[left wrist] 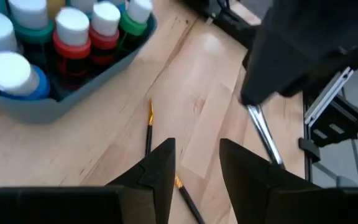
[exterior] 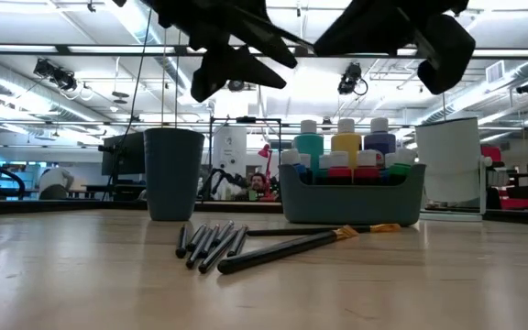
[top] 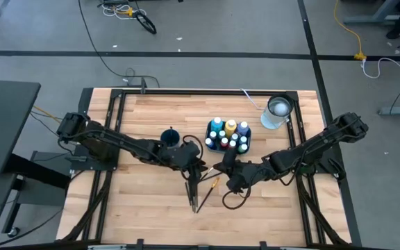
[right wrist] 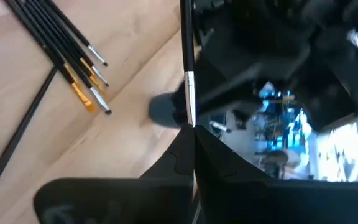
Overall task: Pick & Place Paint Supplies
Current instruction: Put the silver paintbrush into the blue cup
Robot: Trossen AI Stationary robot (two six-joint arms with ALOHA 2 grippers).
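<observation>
Right tool (top: 222, 169) clamped on one thin paintbrush (right wrist: 187, 68) — handle running straight out along the fingers toward the left tool (top: 198, 167), parted, empty, close opposite. Remaining brushes (top: 198, 193) fanned on the desk (top: 144, 208) below both — bottle caddy (top: 228, 136) and dark cup (top: 170, 135) beyond.

No readable text, labels, brands, numbers or signs anywhere in view.

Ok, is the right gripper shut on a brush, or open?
Shut on one: in its wrist view the right gripper pinches a thin dark brush, lifted above the loose brushes on the table.
</observation>
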